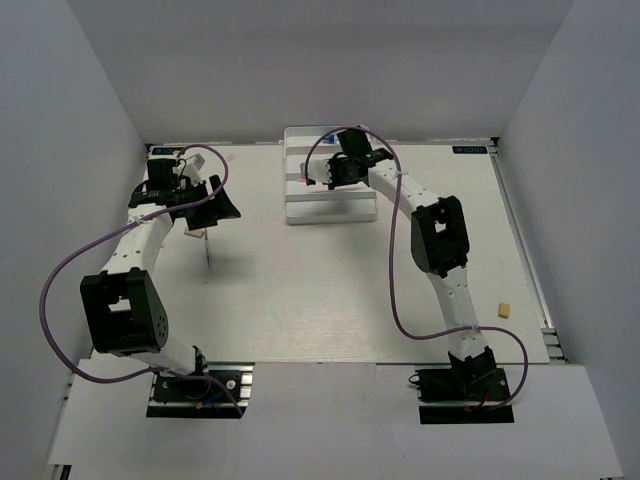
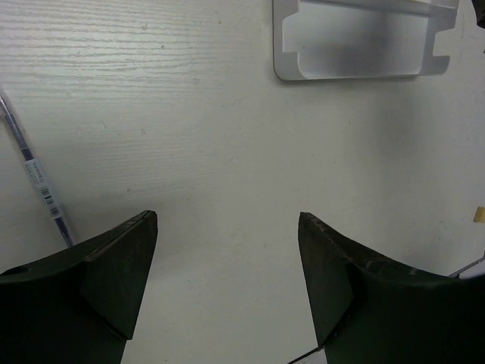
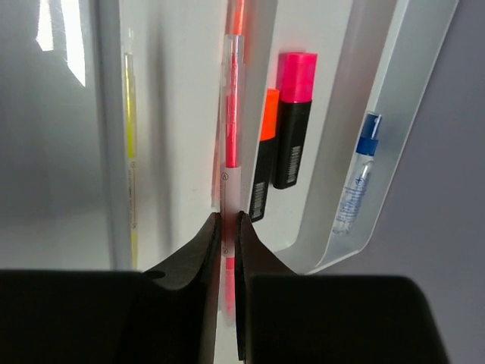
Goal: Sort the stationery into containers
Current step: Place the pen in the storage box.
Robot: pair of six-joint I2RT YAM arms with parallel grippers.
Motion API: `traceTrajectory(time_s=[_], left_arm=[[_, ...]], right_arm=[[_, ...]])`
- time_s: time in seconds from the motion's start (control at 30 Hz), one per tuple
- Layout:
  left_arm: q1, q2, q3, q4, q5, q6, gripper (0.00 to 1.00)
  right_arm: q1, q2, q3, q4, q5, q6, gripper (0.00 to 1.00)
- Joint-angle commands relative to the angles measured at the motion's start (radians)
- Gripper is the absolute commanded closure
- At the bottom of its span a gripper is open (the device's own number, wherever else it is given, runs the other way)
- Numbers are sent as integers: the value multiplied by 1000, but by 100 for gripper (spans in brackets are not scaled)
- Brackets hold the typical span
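Right claw (image 3: 227,221) clamped on 1 thin pink-orange stick (image 3: 233,106) in the white tray (image 3: 345,114); left claw (image 2: 227,250) gapes wide above the table (image 2: 227,136).

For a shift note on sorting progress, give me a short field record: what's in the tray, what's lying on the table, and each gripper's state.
container: white tray
in tray: orange-and-black marker, pink-and-black marker, blue-capped bottle, yellowish stick
on table: thin pen, tan eraser
right gripper: shut on pink stick, over tray
left gripper: open, empty, near the pen
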Motion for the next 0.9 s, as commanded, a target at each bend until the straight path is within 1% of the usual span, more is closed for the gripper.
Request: traceTrajectory(time_s=[0.0,0.13,0.17,0.2,0.23,0.27,0.33,0.37,0.47,0.6,0.7,0.73,0.87], left_arm=[[4,-45,-1,-21,-37,6,15],[4,-58,-12,-33,-140,-7,15],[4,-62,-15,-48,-191,-5,16],[4,-59,-18,-59,-212,10,16],[4,-55,-18,-85,-230,19,17],[4,-52,-17,-97,-285,29,18],[4,-40,-14,-136,-347,46,20],[4,-32,-11,-146,-412,46,20],[4,6,-5,-202,-460,50,25],[4,0,-44,-180,-451,59,31],[4,18,-46,-173,-460,59,37],[4,30,-48,-168,-470,62,40],[-7,47,-64,-145,-486,69,44]], right_arm=[[-6,19,5,-3,-37,6,100],[-4,33,-5,0,-34,8,95],[-9,41,-4,3,-32,8,93],[-6,42,-4,3,-29,6,92],[-7,45,-4,4,-27,5,88],[-9,48,-2,3,-27,5,79],[-8,47,-4,-2,-32,8,71],[-7,47,-4,-5,-34,11,67],[-4,45,-2,-5,-37,14,63],[-3,32,-2,-5,-46,32,62],[0,3,-7,-8,-69,64,63],[2,-22,-13,-5,-78,72,63],[3,-93,-57,18,-116,127,63]])
